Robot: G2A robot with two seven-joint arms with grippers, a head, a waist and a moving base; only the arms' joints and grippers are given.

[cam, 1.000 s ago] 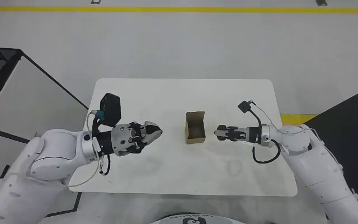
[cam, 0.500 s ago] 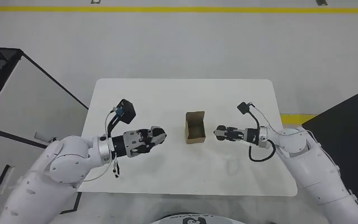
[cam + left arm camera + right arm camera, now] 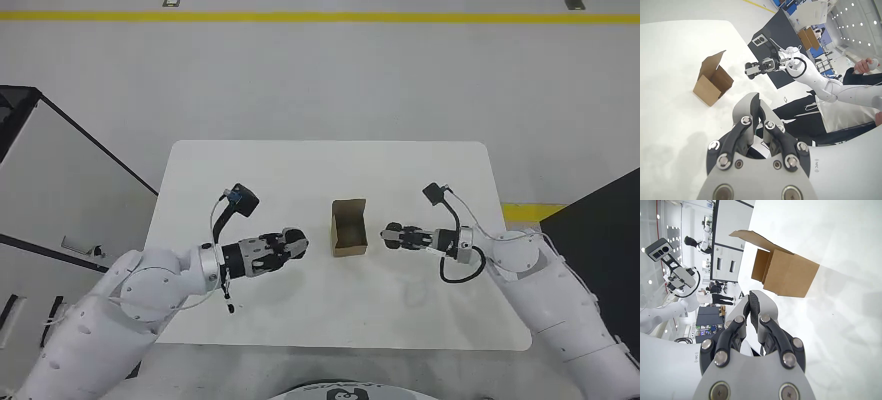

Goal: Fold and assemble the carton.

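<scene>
A small brown carton (image 3: 348,228) stands upright in the middle of the white table (image 3: 330,165), open at the top with one flap raised. It shows in the left wrist view (image 3: 712,78) and in the right wrist view (image 3: 785,273) too. My left gripper (image 3: 296,242) hovers a short way to the carton's left, shut and holding nothing (image 3: 757,98). My right gripper (image 3: 386,237) is close to the carton's right side, also shut and empty (image 3: 753,294), not touching the cardboard.
The table's front edge (image 3: 340,346) lies near both arms. A dark panel (image 3: 600,215) stands off the table's right side and a black frame (image 3: 60,130) off its left. Bare tabletop surrounds the carton.
My left arm has swung its gripper forward and toward the carton, its wrist rolling so the camera mount moved right. The right gripper crept slightly closer to the carton. The carton stayed put.
</scene>
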